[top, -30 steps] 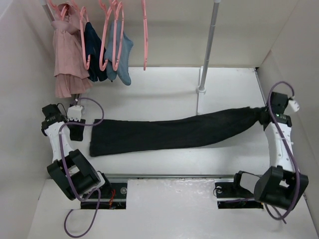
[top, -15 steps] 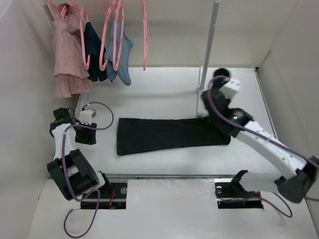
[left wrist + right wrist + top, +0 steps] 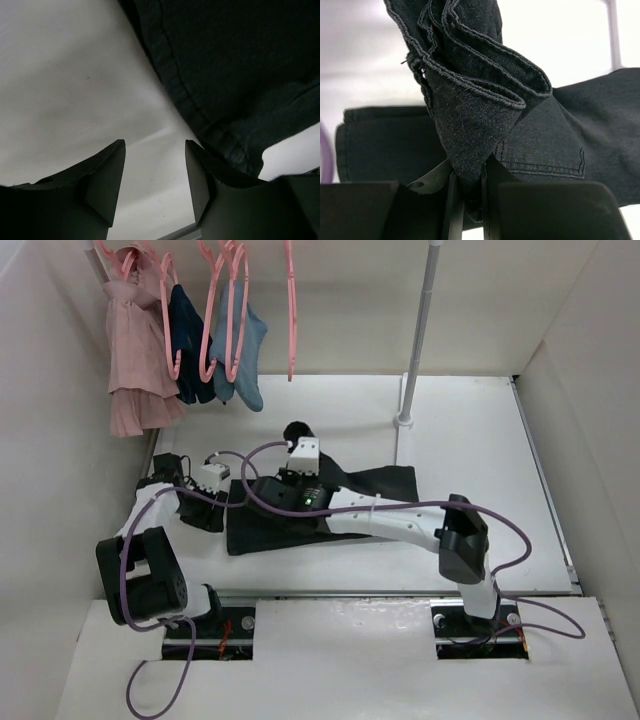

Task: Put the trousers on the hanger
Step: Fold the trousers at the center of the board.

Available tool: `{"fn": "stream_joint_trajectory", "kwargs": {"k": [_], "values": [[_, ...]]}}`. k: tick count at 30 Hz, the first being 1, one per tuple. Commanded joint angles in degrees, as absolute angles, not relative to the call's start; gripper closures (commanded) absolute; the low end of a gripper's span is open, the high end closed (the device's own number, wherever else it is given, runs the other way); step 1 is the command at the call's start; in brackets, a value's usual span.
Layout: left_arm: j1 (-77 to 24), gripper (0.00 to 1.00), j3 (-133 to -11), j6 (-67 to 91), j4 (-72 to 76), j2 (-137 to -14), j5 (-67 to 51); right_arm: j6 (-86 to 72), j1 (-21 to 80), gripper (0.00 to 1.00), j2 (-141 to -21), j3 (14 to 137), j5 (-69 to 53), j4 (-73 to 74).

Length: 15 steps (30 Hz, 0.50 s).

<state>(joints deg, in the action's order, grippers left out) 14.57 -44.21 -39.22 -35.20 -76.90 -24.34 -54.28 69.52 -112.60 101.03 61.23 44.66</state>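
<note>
The black trousers lie folded across the middle of the white table. My right gripper is shut on a bunched, hemmed end of them and holds it over the left half of the garment; the fabric is pinched between the jaws. My left gripper is open and empty, low over the table at the trousers' left edge; a seamed edge of the cloth lies just beside its right finger. An empty pink hanger hangs from the rail at the back.
Other pink hangers on the back-left rail carry a pink garment, a navy one and a light-blue one. A grey upright pole stands on a base behind the trousers. White walls close in both sides.
My right arm has swept from the far right across to the left, carrying the trouser end and folding the garment over itself. My left gripper has moved right, up to the trousers' left edge.
</note>
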Motion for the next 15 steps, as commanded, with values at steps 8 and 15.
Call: {"fn": "stream_joint_trajectory", "kwargs": {"k": [8,15], "values": [[12.39,0.64,-43.59,-36.04,-31.90,-81.38,-22.15,-46.34,74.18,1.00,-115.40,110.21,63.11,31.52],[12.39,0.70,-44.12,-36.04,-31.38,-82.00,-22.15,-32.88,76.82,1.00,-118.56,110.74,57.32,17.25]]}}
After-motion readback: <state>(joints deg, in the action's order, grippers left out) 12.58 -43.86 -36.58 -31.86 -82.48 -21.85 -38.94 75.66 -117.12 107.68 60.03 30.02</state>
